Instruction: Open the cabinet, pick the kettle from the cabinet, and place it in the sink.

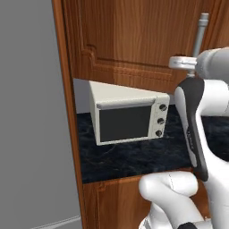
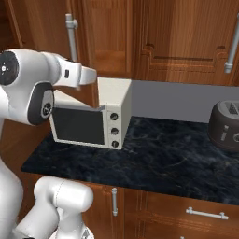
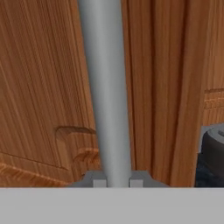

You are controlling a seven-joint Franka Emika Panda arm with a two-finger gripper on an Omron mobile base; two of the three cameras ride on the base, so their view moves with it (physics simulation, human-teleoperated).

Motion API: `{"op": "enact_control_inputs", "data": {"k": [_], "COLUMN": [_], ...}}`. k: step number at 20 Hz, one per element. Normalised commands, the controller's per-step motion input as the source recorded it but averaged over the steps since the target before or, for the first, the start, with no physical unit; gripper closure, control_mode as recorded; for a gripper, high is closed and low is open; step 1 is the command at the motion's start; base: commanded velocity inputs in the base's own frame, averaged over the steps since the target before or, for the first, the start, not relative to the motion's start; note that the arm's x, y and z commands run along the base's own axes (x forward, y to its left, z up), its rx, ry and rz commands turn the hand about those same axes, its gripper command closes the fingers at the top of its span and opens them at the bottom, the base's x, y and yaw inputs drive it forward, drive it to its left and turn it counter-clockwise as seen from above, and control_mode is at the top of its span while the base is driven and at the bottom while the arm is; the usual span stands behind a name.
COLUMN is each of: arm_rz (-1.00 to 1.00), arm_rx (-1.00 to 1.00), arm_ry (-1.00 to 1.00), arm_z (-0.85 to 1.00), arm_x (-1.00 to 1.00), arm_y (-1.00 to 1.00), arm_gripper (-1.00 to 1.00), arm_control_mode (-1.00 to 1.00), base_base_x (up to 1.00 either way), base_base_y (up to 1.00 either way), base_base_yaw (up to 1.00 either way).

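The cabinet (image 1: 134, 36) is a reddish-brown wall unit with a raised-panel door above the counter. Its long grey bar handle (image 3: 105, 87) runs straight up the hand view. My gripper (image 3: 117, 181) is shut on that handle, with one dark fingertip on each side of the bar near its lower end. From the base, the handle (image 1: 201, 31) (image 2: 71, 37) rises above my white wrist. In the right base view the door's lower corner hangs in front of the oven top, so the door looks swung slightly outward. The kettle is hidden. The sink is out of view.
A white toaster oven (image 1: 127, 118) (image 2: 88, 123) stands on the dark marble counter (image 2: 163, 158) right under the door. A dark round appliance (image 2: 226, 126) sits at the counter's right end. A tall grey panel (image 1: 31, 112) stands on the left, and wooden drawer fronts (image 2: 186, 210) run below.
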Motion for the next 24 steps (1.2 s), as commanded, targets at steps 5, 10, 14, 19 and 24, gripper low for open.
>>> {"op": "enact_control_inputs", "data": {"k": [5,10,14,19,24], "arm_rz": [-0.12,-0.12,-0.10,-0.08,-0.06], "arm_rx": [0.00,0.00,0.00,0.01,0.04], "arm_ry": [0.00,0.00,0.00,0.00,0.00], "arm_z": [0.05,0.06,0.08,0.08,0.05], "arm_x": [-0.48,-0.45,-0.40,-0.37,-0.33], "arm_y": [0.29,0.30,0.27,0.27,0.23], "arm_gripper": [1.00,1.00,1.00,1.00,1.00], "arm_control_mode": [-1.00,-1.00,-1.00,-1.00,-1.00], "base_base_x": [0.00,0.00,0.00,0.00,0.00], "base_base_y": [0.00,0.00,0.00,0.00,0.00], "base_base_yaw": [0.00,0.00,0.00,0.00,0.00]}}
